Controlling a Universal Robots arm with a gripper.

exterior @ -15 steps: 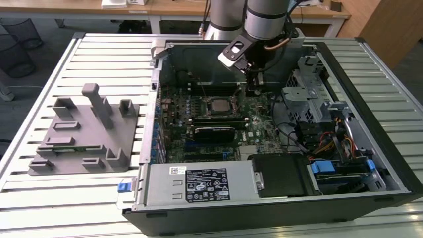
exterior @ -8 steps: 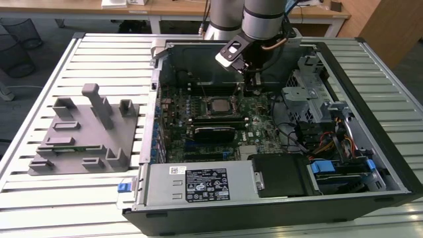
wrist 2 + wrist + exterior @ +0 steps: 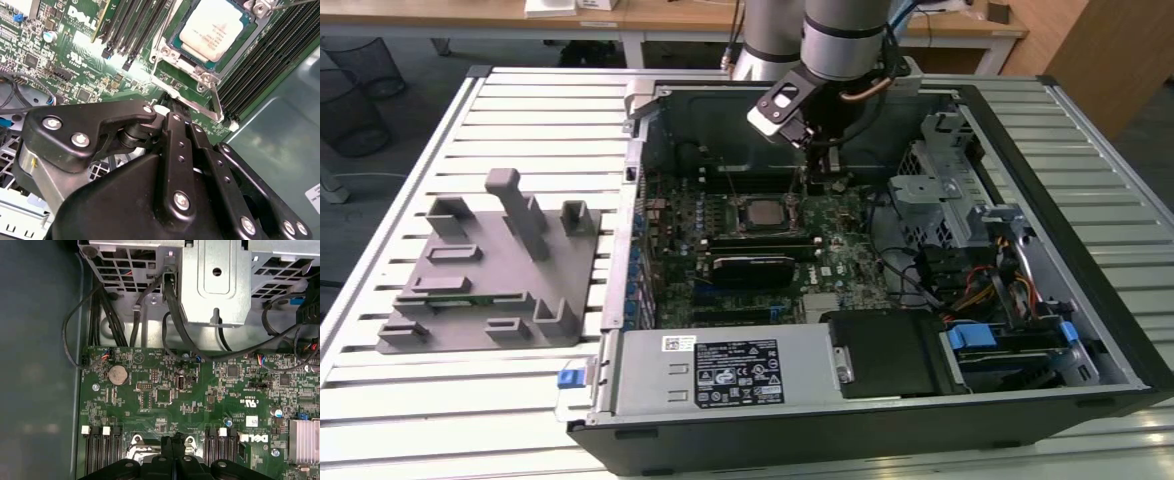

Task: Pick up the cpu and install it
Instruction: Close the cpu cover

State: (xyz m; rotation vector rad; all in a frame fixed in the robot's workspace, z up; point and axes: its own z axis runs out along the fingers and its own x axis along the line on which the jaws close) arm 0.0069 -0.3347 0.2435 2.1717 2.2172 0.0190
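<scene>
A white slatted metal table (image 3: pixel 480 400) stands in a workshop, with wooden desks behind it. On the table lies an open black computer case (image 3: pixel 1107 330) with its green motherboard (image 3: pixel 854 250) facing up. A grey robot arm (image 3: pixel 847 40) reaches down into the case and ends in a black pincer (image 3: pixel 821 186) that hovers low over the board. In both wrist views the pincer (image 3: pixel 167 114) (image 3: pixel 173 441) is clenched: its two fingertips press together with nothing between them.

The cpu (image 3: pixel 761 212), a flat square chip with a pale silvery top, sits on the board. It is just beside the pincer's tips, toward the exterior view's left of them. In the second wrist view the cpu (image 3: pixel 217 27) lies flat inside a metal socket frame (image 3: pixel 200 75), a little beyond the fingertips and not touched by them. Black memory slots (image 3: pixel 135 25) run along both sides of the frame.

In the first wrist view, the board ahead of the pincer carries a round coin battery (image 3: pixel 118 374). Farther ahead, black cables (image 3: pixel 175 330) loop down from a silver drive cage (image 3: pixel 215 280).

Well apart from the pincer, at the case's near edge in the exterior view, sits a silver power supply (image 3: pixel 720 370). A grey plastic fixture (image 3: pixel 494 270) rests on the table outside the case, far off toward the exterior view's left.
</scene>
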